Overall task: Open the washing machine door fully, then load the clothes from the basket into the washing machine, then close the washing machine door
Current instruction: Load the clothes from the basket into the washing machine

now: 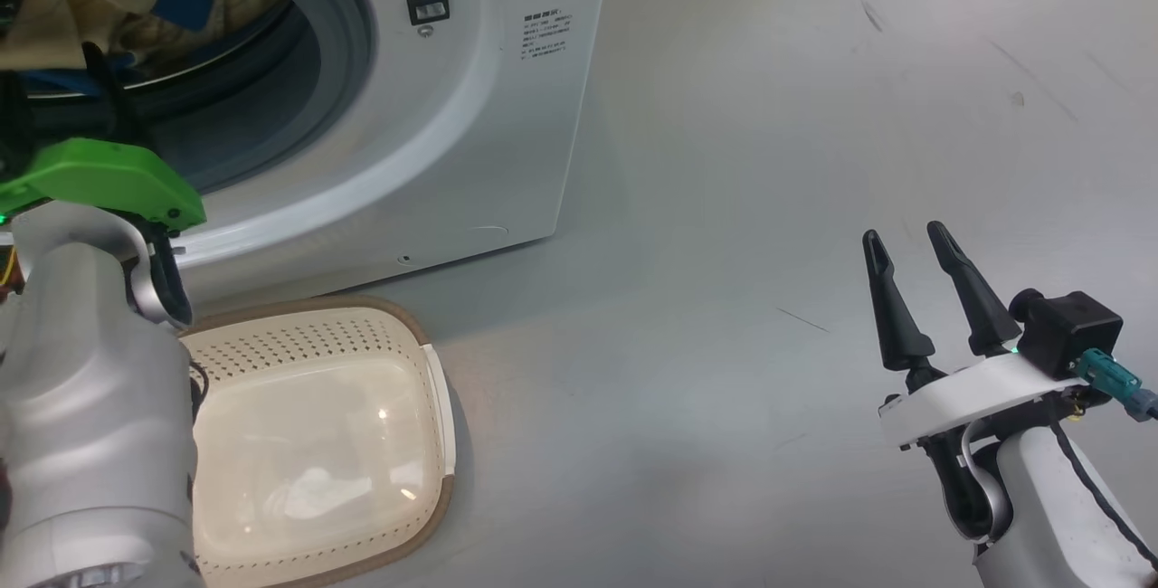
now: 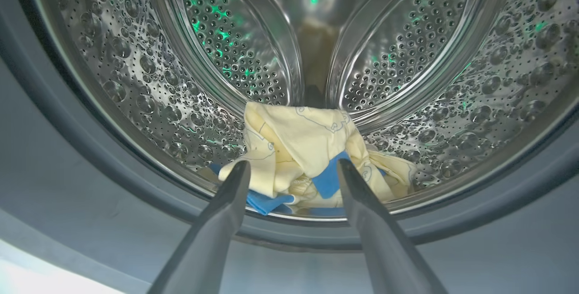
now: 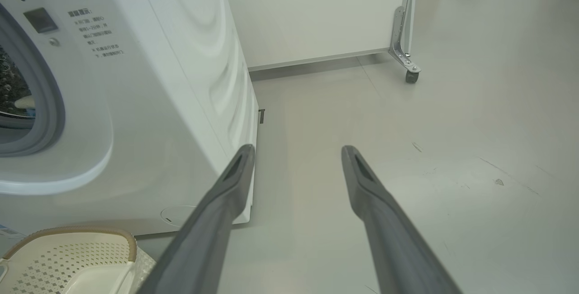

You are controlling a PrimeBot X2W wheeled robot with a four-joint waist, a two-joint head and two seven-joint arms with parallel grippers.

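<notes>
Loading looks complete: clothes (image 2: pixel 307 149) lie in the drum (image 2: pixel 135 81); the basket (image 1: pixel 441 407) seems empty, partly hidden. Left gripper (image 2: pixel 294 163) and right gripper (image 1: pixel 904 232) hold jaws released. Next we withdraw and close the door.

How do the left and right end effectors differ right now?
The left end effector points into the drum of the washing machine; the right end effector hangs outside it, over the floor. The clothes lie between the left end effector's fingertips in its wrist view; between the right end effector's there is just floor. Both stand wide open.
</notes>
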